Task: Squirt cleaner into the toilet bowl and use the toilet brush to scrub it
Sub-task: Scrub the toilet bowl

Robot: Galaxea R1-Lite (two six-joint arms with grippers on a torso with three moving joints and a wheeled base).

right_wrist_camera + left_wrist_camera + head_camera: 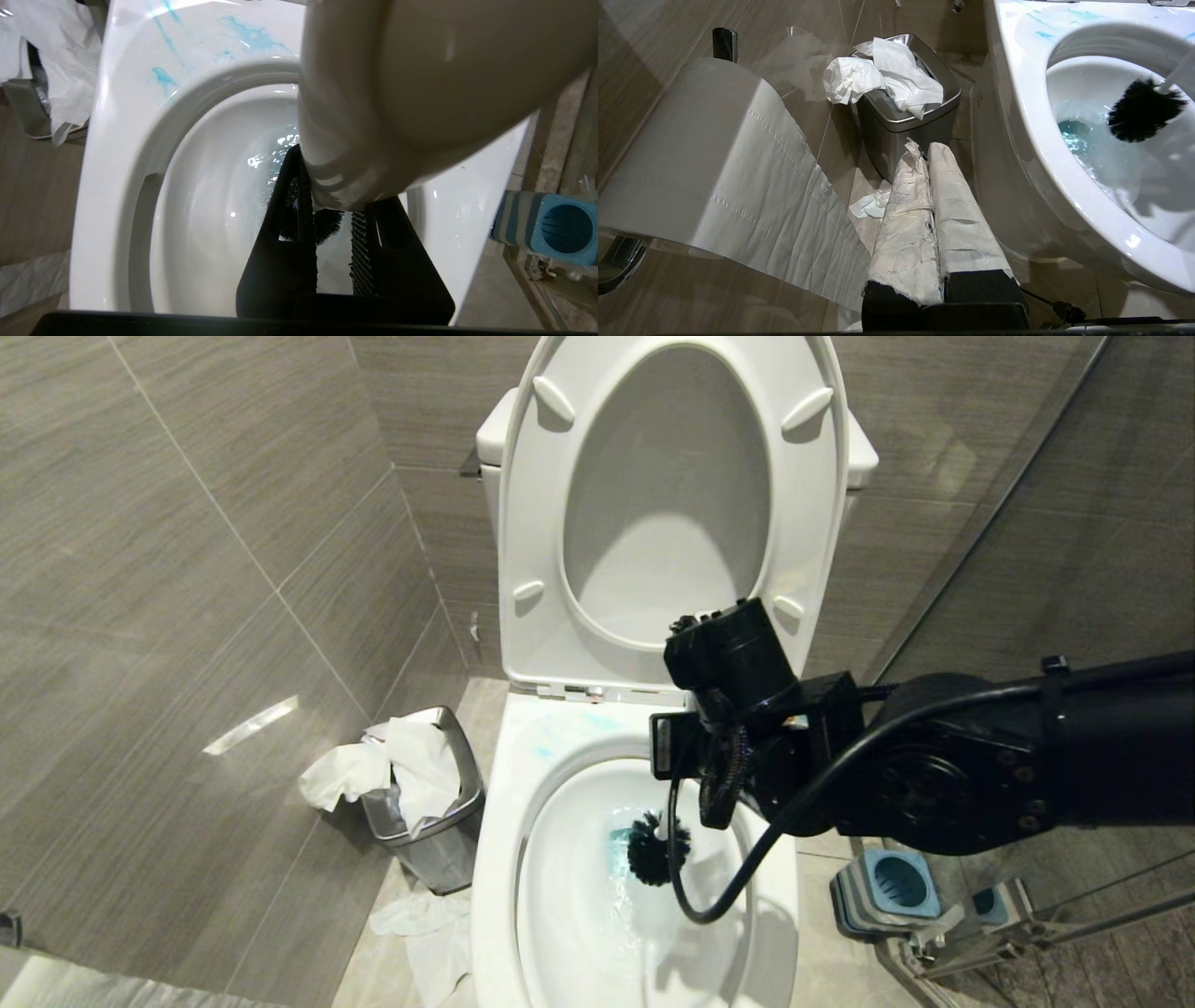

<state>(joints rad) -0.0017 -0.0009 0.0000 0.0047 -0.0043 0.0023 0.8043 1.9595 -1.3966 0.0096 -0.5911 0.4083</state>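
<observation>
The white toilet bowl [499, 859] fills the lower middle of the head view, and its water is tinted turquoise by the cleaner [618, 847]. Pale blue streaks of cleaner [254, 39] also mark the back of the rim. My right gripper [340, 186] reaches in from the right above the bowl and is shut on the white handle of the toilet brush [420, 70]. The black bristle head [658, 847] hangs inside the bowl just above the blue water [1073, 130]. My left gripper [927, 149] is shut and empty, its fingers wrapped in white tape, low beside the toilet.
A steel bin [439, 821] stuffed with tissue stands left of the toilet, with more tissue [420, 924] on the floor. The seat and lid [672, 504] are raised. The grey-and-blue brush holder [887, 887] sits by a glass partition on the right. A toilet paper roll [691, 154] hangs close to the left arm.
</observation>
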